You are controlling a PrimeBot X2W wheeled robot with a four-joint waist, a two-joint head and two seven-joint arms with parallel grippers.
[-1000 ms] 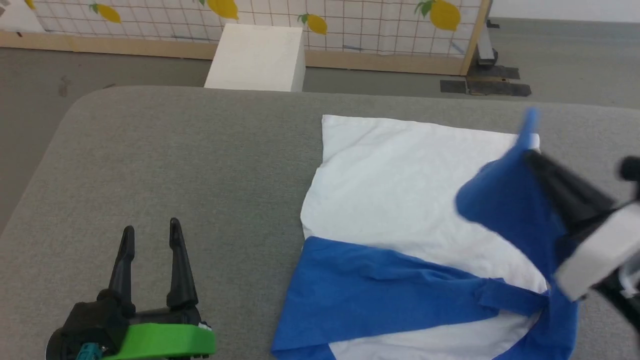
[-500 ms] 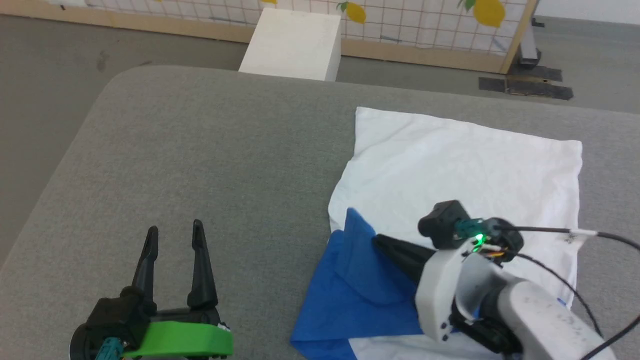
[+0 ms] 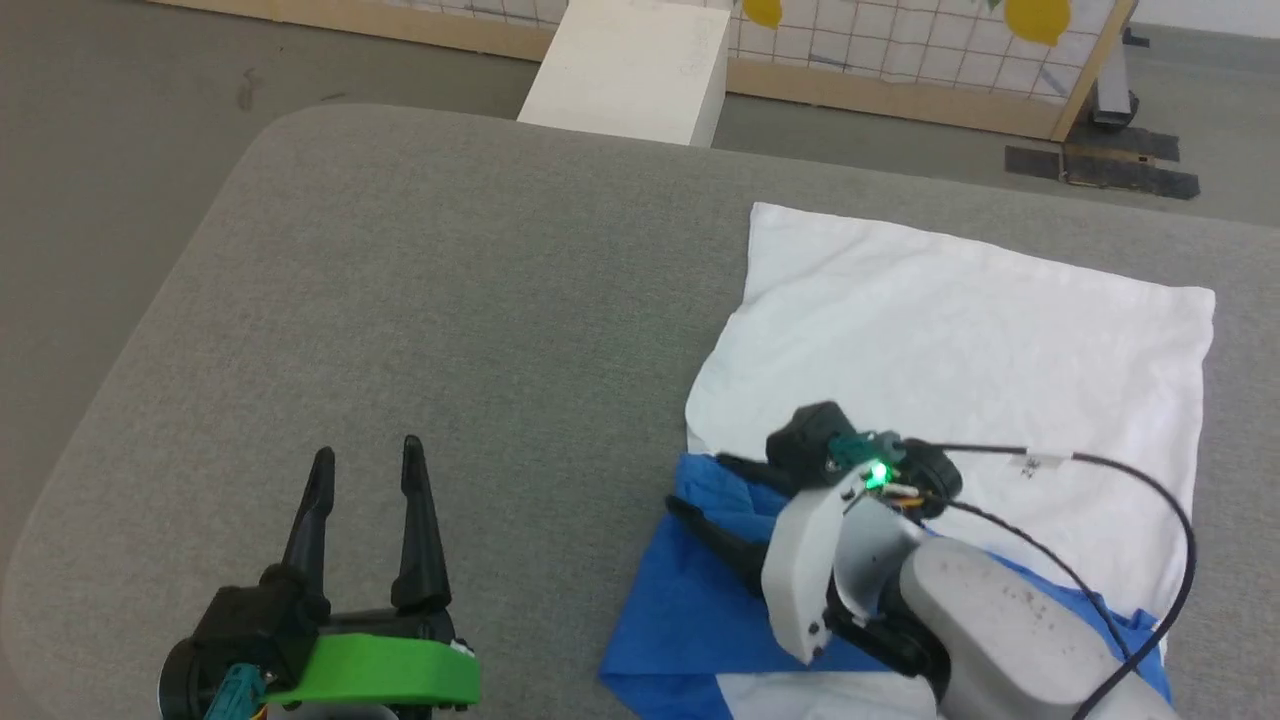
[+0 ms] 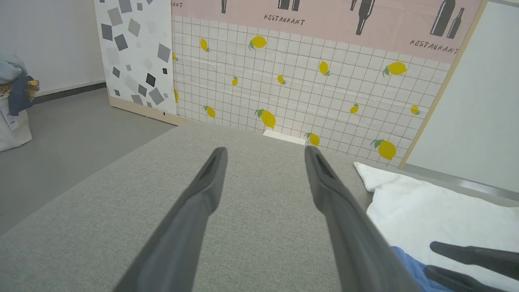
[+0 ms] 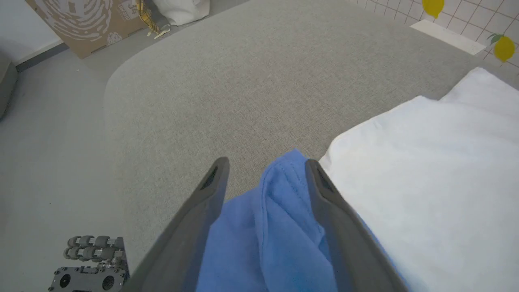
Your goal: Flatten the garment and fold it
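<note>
Seen from the head camera: at seven o'clock the left gripper (image 3: 367, 450) hangs over the grey padded table (image 3: 450, 300), fingers spread. At five o'clock the right gripper (image 3: 696, 484), fingers also spread, straddles the T-shirt's (image 3: 960, 340) blue fold (image 3: 680, 605). The white body lies flat toward three o'clock. A white box (image 3: 630, 70) stands at twelve.
</note>
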